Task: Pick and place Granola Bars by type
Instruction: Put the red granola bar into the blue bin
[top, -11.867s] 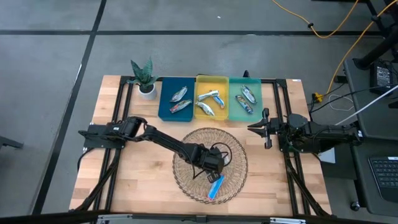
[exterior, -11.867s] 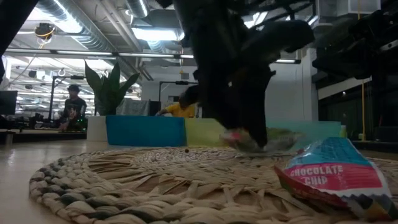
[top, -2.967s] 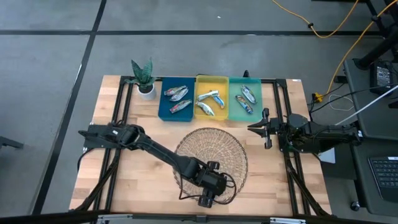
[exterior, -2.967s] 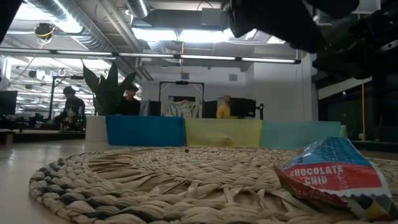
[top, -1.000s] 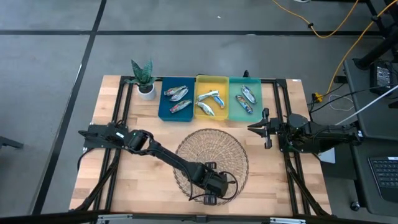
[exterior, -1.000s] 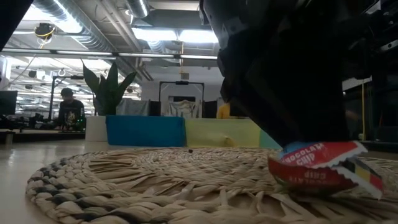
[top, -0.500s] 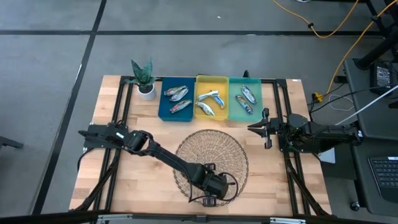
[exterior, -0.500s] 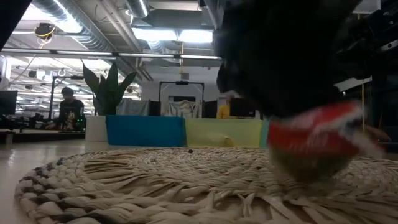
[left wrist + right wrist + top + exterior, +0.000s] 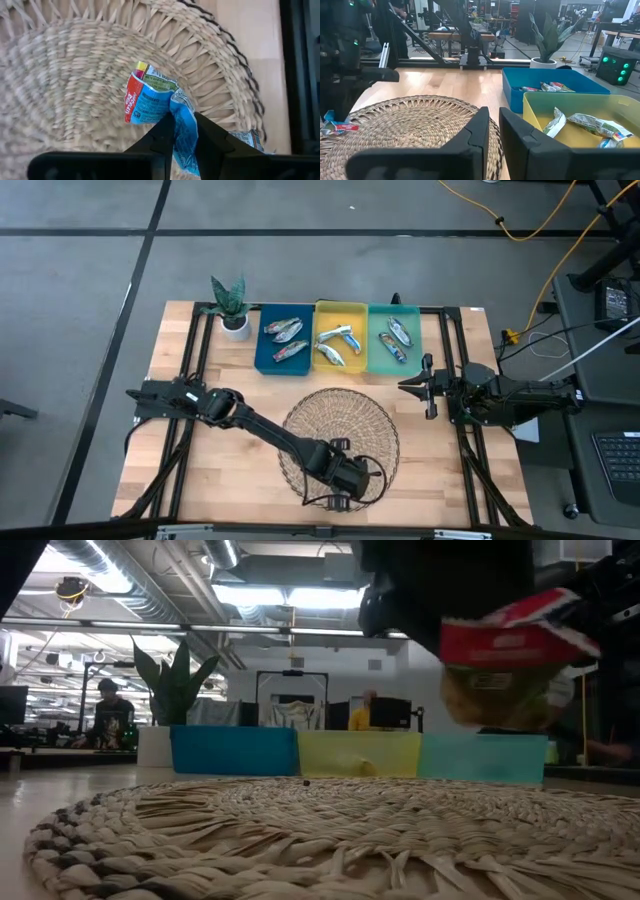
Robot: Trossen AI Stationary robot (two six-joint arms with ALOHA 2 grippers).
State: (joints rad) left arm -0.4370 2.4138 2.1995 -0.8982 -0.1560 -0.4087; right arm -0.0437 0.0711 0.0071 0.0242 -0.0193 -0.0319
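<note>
One crinkly blue-and-red wrapped granola bar (image 9: 152, 100) hangs pinched in the left gripper (image 9: 184, 131) above the round wicker basket (image 9: 65, 85), clear for sorting, while the right gripper (image 9: 493, 119) waits slightly open.

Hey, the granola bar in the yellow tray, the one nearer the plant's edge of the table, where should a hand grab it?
Take the granola bar across its narrow middle, coming straight down from above. It lies flat, its long side running roughly across the yellow tray, whose walls would likely block a level approach. Its crinkled ends would probably give a poorer hold.
</note>
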